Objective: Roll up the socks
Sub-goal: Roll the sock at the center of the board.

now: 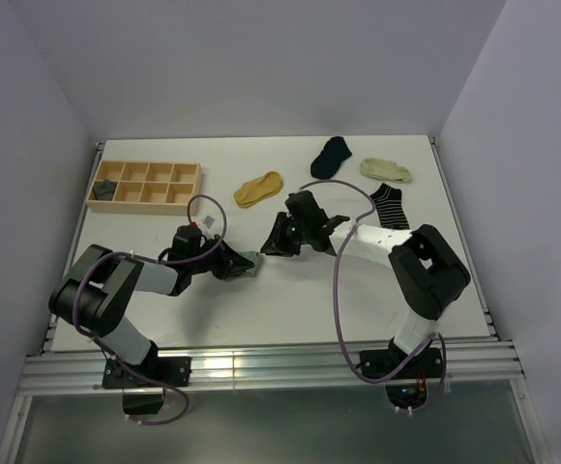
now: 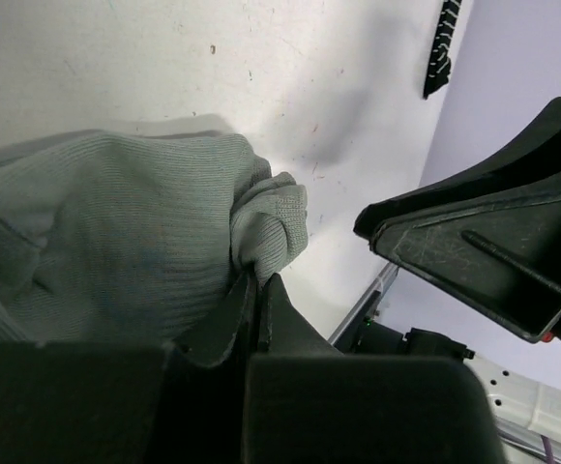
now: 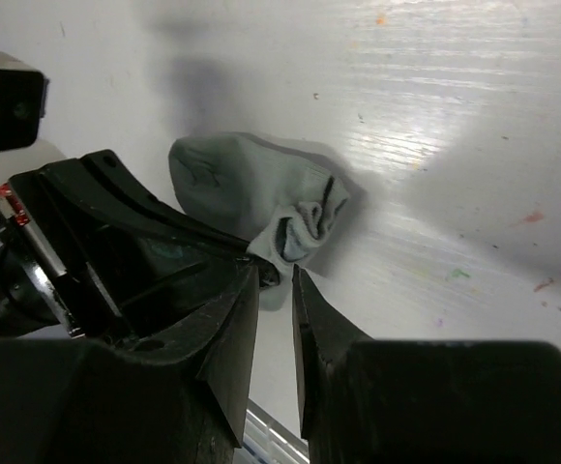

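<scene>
Where pinched tight by left claw (image 2: pixel 258 282), light grey sock (image 2: pixel 135 242) lies bunched, lengthwise left-right; right claw (image 3: pixel 276 280) alongside, narrowly parted, empty.

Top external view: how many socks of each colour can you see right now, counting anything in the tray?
Mustard-yellow sock: 1
Navy sock: 1
Cream sock: 1
Black-and-white striped sock: 1
Light grey sock, pinched by the left hand: 1
Dark grey bundle in the tray, probably a rolled sock: 1
Total: 6
</scene>
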